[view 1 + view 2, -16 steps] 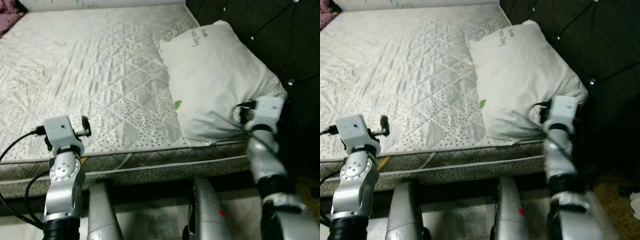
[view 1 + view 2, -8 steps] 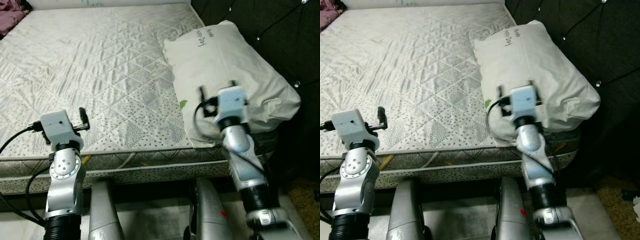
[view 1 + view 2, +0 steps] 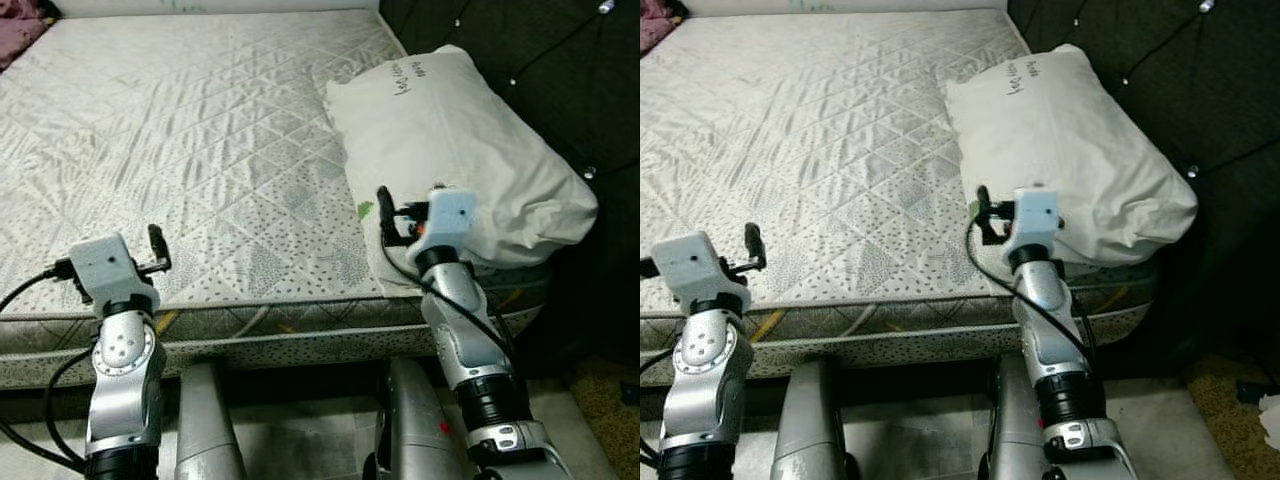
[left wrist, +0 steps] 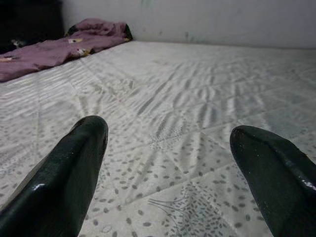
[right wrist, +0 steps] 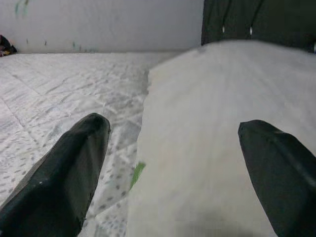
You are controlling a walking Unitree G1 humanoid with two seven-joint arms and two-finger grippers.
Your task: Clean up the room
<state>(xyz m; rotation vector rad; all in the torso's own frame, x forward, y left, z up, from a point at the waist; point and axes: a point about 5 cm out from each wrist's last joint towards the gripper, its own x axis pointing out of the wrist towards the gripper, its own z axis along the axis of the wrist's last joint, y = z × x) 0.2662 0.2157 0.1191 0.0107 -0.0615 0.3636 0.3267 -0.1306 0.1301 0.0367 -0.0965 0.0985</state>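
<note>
Right gripper spread wide over pillow edge, left gripper equally spread above mattress

- Setting: home bedroom.
- Bed with bare quilted mattress; white pillow against dark tufted headboard.
- Purple blanket at far corner.

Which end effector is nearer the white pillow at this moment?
Right. The right end effector is open at the white pillow's near edge, facing it. The left end effector, also open, hovers over the bare mattress well to the pillow's left.
</note>
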